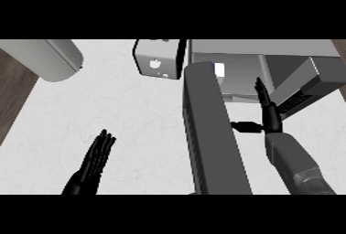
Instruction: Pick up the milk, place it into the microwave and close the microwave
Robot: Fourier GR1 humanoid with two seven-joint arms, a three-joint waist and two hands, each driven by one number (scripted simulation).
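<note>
The white milk carton [159,59] is inside the open microwave; the open right hand [269,112] is held flat inside the grey microwave's door [209,137], ready to swing it.

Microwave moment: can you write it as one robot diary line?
microwave door: open | milk: inside microwave | right hand: open, by opening | left hand: open, resting

A kitchen: white marbled counter [135,119] carrying an open microwave [270,68] and a toaster [159,59].
</note>
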